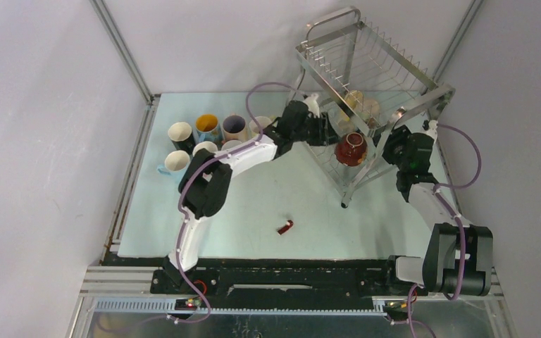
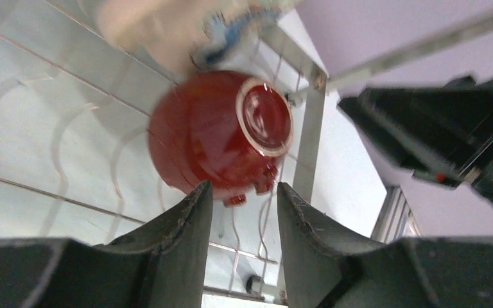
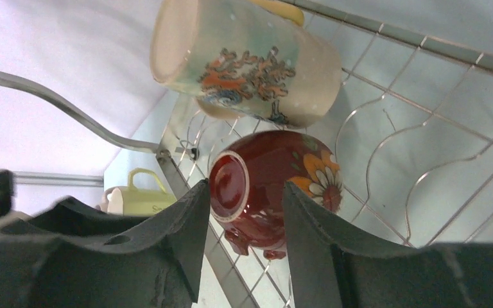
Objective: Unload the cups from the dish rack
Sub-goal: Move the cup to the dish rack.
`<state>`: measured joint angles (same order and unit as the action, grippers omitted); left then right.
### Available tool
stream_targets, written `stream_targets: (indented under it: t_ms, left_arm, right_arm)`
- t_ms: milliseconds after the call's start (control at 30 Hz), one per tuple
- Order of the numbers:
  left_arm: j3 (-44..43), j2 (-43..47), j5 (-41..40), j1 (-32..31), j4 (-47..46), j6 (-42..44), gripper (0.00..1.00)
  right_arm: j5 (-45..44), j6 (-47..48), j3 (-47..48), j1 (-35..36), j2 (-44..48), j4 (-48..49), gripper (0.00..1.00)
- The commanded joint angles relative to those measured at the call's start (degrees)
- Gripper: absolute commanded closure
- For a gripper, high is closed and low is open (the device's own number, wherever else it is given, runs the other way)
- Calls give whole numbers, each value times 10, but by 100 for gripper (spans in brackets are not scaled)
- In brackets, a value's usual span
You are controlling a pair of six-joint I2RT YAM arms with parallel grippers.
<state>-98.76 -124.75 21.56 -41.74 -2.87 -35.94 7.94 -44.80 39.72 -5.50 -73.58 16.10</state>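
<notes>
Both the left claw (image 2: 244,192) and right claw (image 3: 247,189) stand apart, gripping nothing, flanking the red mug (image 1: 352,149), which lies tipped in the rack (image 1: 433,93), right of centre in the top view. One should open wider and close across its body, clear of the wires.
</notes>
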Motion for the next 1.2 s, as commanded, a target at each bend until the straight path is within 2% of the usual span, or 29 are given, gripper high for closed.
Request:
stream_targets:
  t_ms: [0, 233, 433, 733, 1167]
  left_arm:
    - [-26, 31, -14, 36, -61, -12, 54]
    - [-173, -74, -4, 45, -26, -36, 55]
    - [-259, -141, 5, 41, -17, -76, 57]
    - [-294, -186, 4, 25, -25, -109, 57]
    - [-318, -217, 43, 13, -28, -139, 57]
  right_arm:
    - [11, -6, -23, 3, 31, 13, 49]
    - [12, -15, -51, 1, 96, -21, 59]
    - [16, -4, -51, 4, 160, -72, 61]
    - [40, -12, -50, 18, 188, -95, 61]
    - [50, -18, -24, 69, 194, -125, 61]
